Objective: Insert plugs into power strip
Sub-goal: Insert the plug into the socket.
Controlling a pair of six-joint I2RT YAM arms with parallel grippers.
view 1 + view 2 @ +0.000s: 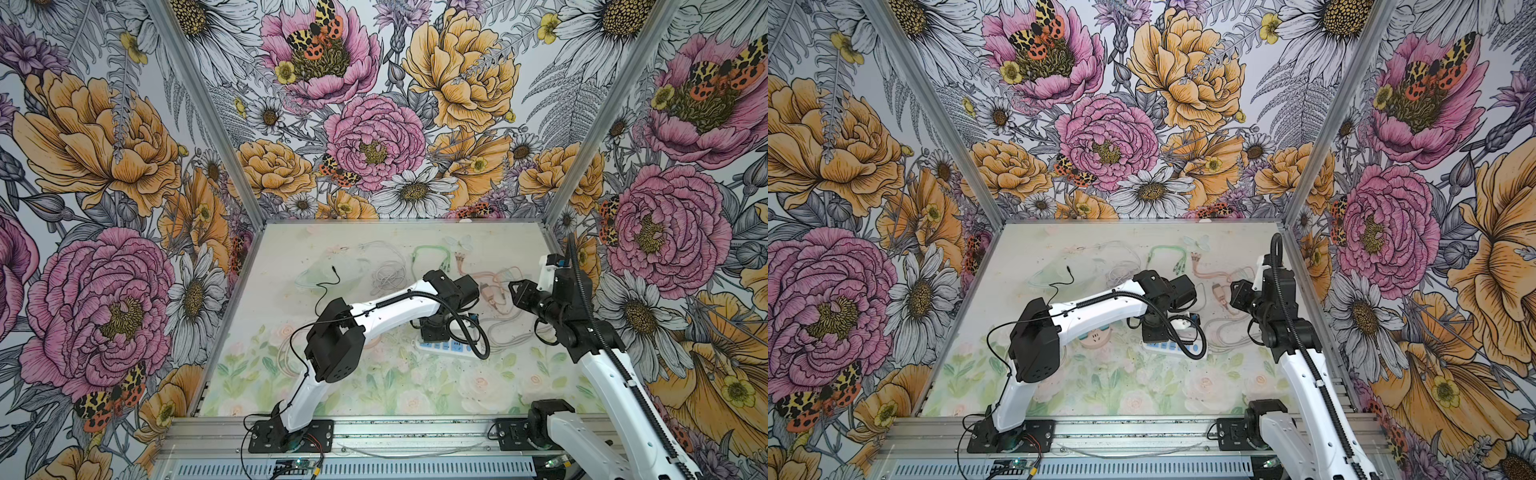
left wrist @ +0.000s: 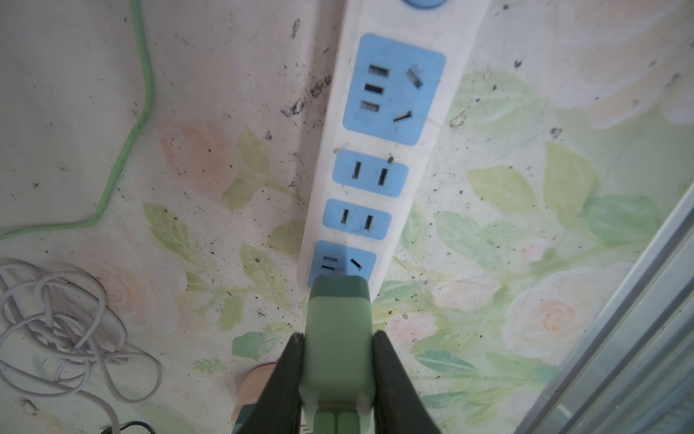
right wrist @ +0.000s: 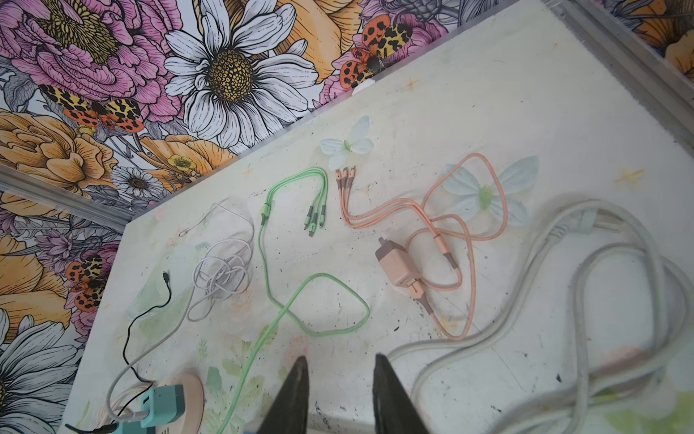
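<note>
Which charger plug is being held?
The green plug, clamped by the left end effector at the power strip's end socket; the pink-brown plug and teal plug sit ungripped.

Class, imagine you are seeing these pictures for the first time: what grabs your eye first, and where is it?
The huge flowered wallpaper covers the walls around the table. In the left wrist view, the left gripper clamps a green plug at the end socket of the white power strip. A pink-brown plug lies loose ahead of the open right gripper.
</note>
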